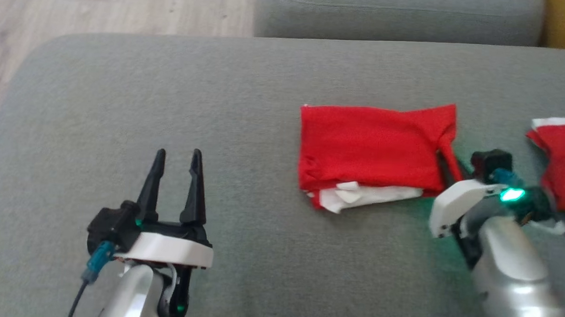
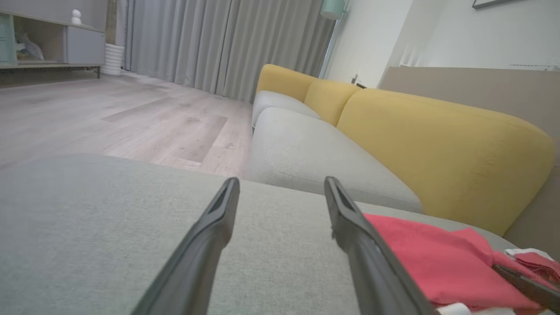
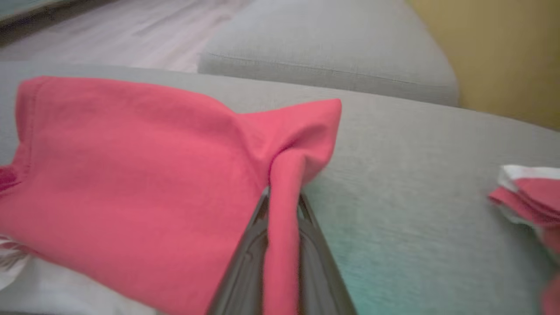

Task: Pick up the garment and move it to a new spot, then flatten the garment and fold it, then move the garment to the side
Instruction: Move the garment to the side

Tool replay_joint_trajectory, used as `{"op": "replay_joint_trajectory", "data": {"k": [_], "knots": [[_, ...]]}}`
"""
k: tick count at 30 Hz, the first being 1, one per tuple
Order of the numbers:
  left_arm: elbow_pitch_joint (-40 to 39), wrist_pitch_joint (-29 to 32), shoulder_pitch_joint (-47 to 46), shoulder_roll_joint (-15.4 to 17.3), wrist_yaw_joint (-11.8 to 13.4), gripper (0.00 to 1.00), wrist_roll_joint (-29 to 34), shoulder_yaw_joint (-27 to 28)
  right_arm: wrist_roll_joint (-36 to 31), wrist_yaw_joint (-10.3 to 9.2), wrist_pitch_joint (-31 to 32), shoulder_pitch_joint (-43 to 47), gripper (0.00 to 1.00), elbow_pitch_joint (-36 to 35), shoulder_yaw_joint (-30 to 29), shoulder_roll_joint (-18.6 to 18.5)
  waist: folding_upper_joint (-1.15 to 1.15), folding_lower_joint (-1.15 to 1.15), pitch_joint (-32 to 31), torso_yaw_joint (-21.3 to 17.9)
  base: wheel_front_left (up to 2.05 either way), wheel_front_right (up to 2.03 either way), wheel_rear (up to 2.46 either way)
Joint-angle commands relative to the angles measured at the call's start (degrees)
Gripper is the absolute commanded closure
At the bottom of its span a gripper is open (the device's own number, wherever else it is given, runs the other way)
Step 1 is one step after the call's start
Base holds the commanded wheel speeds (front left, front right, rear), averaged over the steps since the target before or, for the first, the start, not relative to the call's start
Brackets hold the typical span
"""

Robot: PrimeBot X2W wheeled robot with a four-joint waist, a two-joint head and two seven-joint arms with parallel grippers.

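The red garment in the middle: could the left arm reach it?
Probably yes. Only bare grey cushion lies between the left arm and the garment, and its jaws stand open. The right arm has its jaws pinching the garment's right corner.

matt red cloth garment point(image 1: 371, 148), woven grey cushion point(image 1: 171, 91)

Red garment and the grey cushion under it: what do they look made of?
Red garment: looks like soft knit cloth, possibly cotton jersey, matte; fine grain, stitched hem, and it bunches limply where the right gripper pinches it. Grey cushion: woven upholstery fabric, matte, with a fine heathered texture and rounded edges; filling cannot be seen.
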Motion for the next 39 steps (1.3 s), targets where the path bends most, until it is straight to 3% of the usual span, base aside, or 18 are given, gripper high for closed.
{"op": "replay_joint_trajectory", "data": {"k": [1,6,10,16,20,27,32,33,35,39], "knots": [[-1.31,-0.30,-1.43,0.40,0.24,0.00,0.34,1.31,-0.88,-0.04,-0.72,-1.67,1.00,-2.82,1.47,-1.78,0.00,0.00,-0.33,-1.52,0.00,0.00,0.00],[-1.03,-0.30,-1.47,0.40,0.42,0.00,0.56,1.23,-1.79,-0.04,1.73,-1.07,1.00,-9.18,3.78,-8.25,0.00,0.00,0.44,-4.42,0.00,0.00,0.00],[-0.65,-0.30,-2.09,0.40,0.50,0.00,1.21,1.76,-0.81,-0.04,4.85,-0.65,1.00,-14.53,4.09,-15.86,0.00,0.00,2.26,-5.95,0.00,0.00,0.00],[-2.31,-0.30,-4.20,0.40,0.57,0.00,2.39,2.84,0.31,-0.04,10.66,0.61,1.00,-21.38,0.85,-25.63,0.00,0.00,6.22,-6.52,0.00,0.00,0.00],[-2.36,-0.30,-5.27,0.40,0.29,0.00,3.30,3.54,-0.02,-0.04,13.88,1.56,1.00,-24.63,-1.71,-29.54,0.00,0.00,8.16,-6.37,0.00,0.00,0.00],[-1.99,-0.30,-7.05,0.40,-0.72,0.00,3.16,4.16,-1.44,-0.04,22.07,7.97,1.00,-31.33,-10.34,-32.89,0.00,0.00,11.11,-5.74,0.00,0.00,0.00],[-1.52,-0.30,-7.27,0.40,-1.05,0.00,3.05,4.18,-1.38,-0.04,23.75,10.42,1.00,-34.81,-13.43,-31.36,0.00,0.00,11.82,-6.03,0.00,0.00,0.00],[-1.43,-0.30,-7.35,0.40,-1.10,0.00,3.07,4.17,-1.52,-0.04,23.74,10.62,0.80,-35.48,-13.82,-30.90,0.00,0.00,11.88,-6.11,0.00,0.00,0.00],[-1.23,-0.30,-7.56,0.40,-1.21,0.00,3.07,4.13,-2.01,-0.04,23.48,10.77,0.00,-36.81,-14.53,-29.97,0.00,0.00,11.89,-6.22,0.00,0.00,0.00],[-0.70,-0.30,-7.74,0.40,-1.38,0.00,3.13,4.31,-3.14,-0.04,23.01,10.44,0.00,-39.33,-14.89,-28.52,0.00,0.00,11.18,-6.49,0.00,0.00,0.00]]}}
